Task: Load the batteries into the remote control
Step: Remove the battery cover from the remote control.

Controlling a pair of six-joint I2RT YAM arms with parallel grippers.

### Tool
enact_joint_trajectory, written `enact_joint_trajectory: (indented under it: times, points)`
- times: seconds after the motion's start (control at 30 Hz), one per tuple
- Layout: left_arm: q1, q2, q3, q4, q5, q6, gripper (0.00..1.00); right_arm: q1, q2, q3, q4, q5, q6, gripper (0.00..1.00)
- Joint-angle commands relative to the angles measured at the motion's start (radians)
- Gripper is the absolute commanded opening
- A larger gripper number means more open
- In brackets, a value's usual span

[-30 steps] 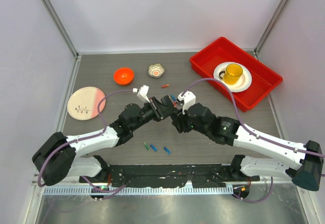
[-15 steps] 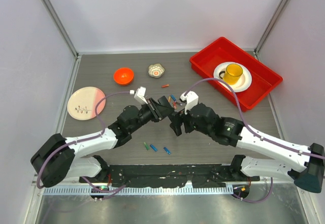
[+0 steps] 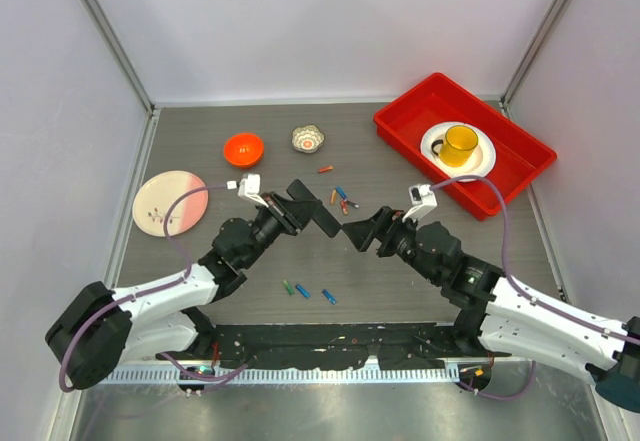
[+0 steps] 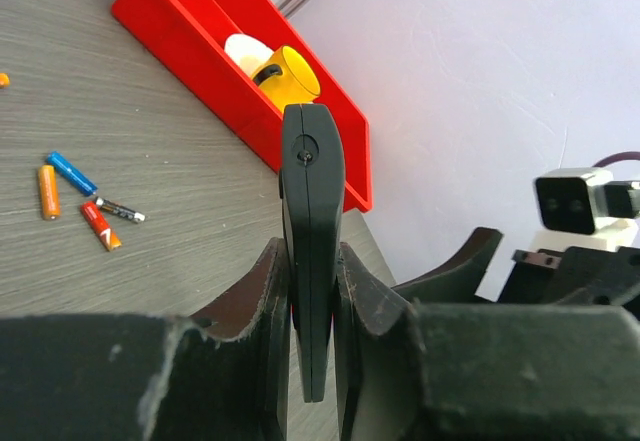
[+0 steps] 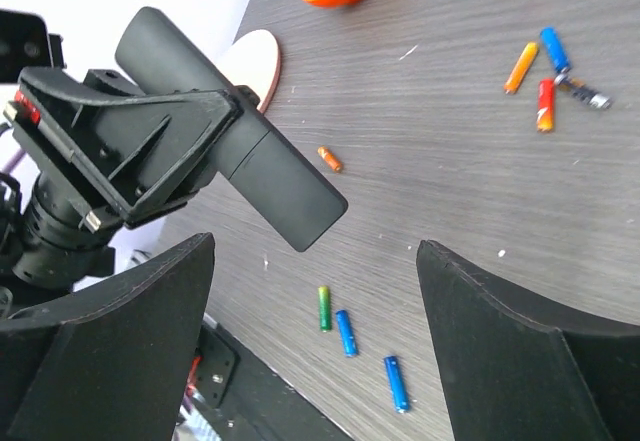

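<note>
Left wrist: left fingers (image 4: 262,311) clamp remote control (image 4: 312,211) (edge-on); right fingers (image 5: 110,341) apart.

The two arms, nose to nose over the middle of the desk a second ago, now stand just slightly apart. The left claw (image 3: 283,211) sits further back toward its own side, and the remote control (image 3: 318,213) clamped in it has travelled left with it. The right claw (image 3: 366,231) is now back on the right, clear of the remote. The batteries (image 3: 342,199) that were partly hidden under the wrists now show in the gap between the arms.
</note>
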Motion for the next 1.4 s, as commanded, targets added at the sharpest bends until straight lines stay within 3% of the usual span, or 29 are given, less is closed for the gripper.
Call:
enact_joint_trajectory:
  times: [0.0, 0.37, 0.93, 1.37]
  points:
    - [0.000, 0.009, -0.034, 0.166, -0.043, 0.016, 0.00, -0.029, 0.057, -0.062, 0.276, -0.085, 0.190, 0.87]
    - [0.000, 0.034, -0.049, 0.244, -0.028, -0.009, 0.00, -0.104, 0.247, -0.074, 0.497, -0.228, 0.290, 0.83]
    - [-0.001, 0.034, -0.063, 0.257, -0.018, -0.009, 0.00, -0.129, 0.368, -0.028, 0.523, -0.269, 0.293, 0.70]
    - [-0.001, 0.037, -0.063, 0.255, -0.015, -0.007, 0.00, -0.130, 0.388, -0.022, 0.556, -0.278, 0.293, 0.69]
